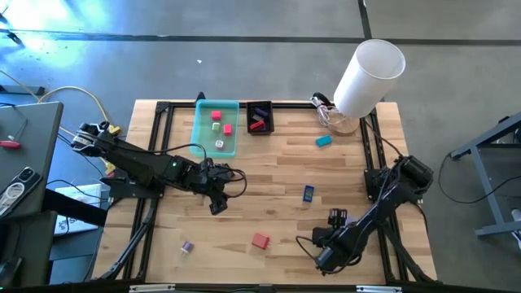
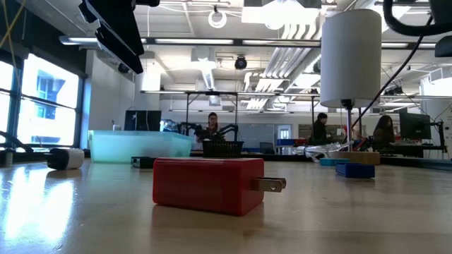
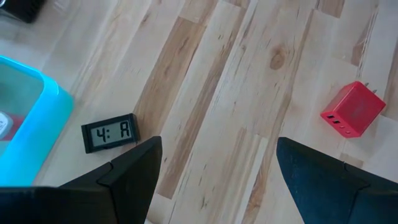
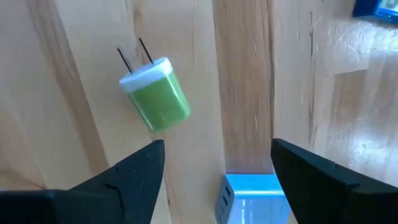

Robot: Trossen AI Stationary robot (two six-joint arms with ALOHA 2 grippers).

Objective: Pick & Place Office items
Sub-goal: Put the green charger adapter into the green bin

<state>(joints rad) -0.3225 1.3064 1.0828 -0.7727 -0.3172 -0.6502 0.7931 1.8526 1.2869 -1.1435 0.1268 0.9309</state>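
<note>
Two grippers hover over the table (image 1: 277, 195), fingers apart, holding nothing; left gripper (image 1: 218, 203) mid-table near red charger (image 3: 353, 109); right gripper (image 1: 335, 217) above green plug (image 4: 155, 94).

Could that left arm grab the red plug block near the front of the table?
Probably yes. The left claw is open above bare wood, and the red plug block lies alone nearby with nothing between them.
</note>
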